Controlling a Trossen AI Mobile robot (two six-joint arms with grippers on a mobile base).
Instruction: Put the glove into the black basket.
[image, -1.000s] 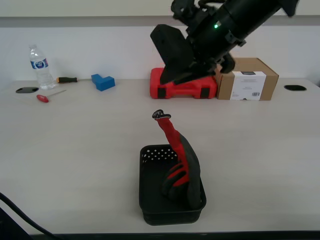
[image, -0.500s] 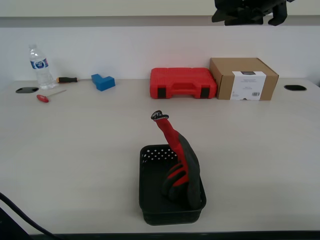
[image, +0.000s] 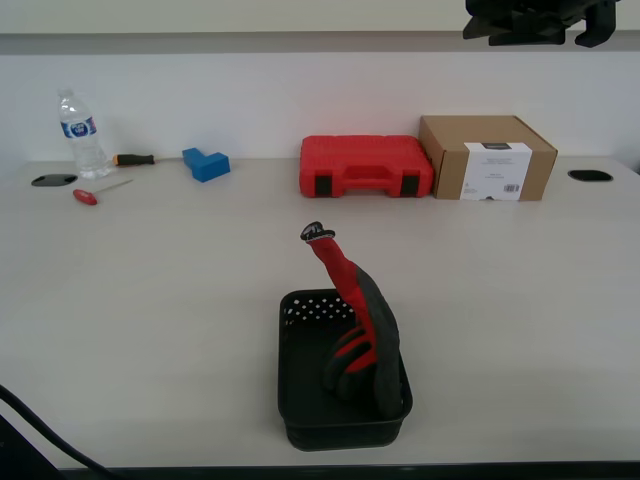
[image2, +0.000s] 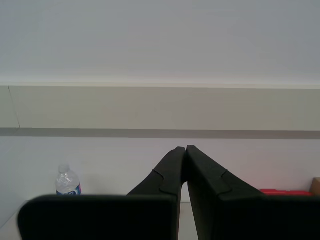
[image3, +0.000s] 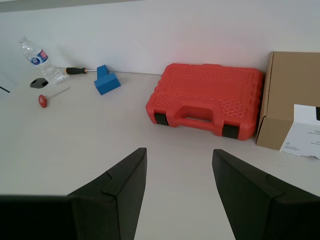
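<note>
The red glove (image: 368, 330) with dark grey fingers lies in the black basket (image: 340, 435), near the table's front edge in the exterior view. Its fingers are down inside the basket and its black-edged cuff sticks up above the rim. My first gripper (image3: 179, 152) is open and empty, high above the table, facing the red tool case. My second gripper (image2: 186, 148) is shut and empty, raised and pointing at the wall. Part of an arm (image: 540, 20) shows at the exterior view's top right, far from the glove.
At the table's back stand a red tool case (image: 366, 165), a cardboard box (image: 488, 157), a blue block (image: 206, 162), a water bottle (image: 78, 135) and a red-handled screwdriver (image: 95, 193). Bare tabletop surrounds the basket.
The arm that hung over the red tool case has risen up and to the exterior view's right, almost out of the frame. The glove and basket have not moved.
</note>
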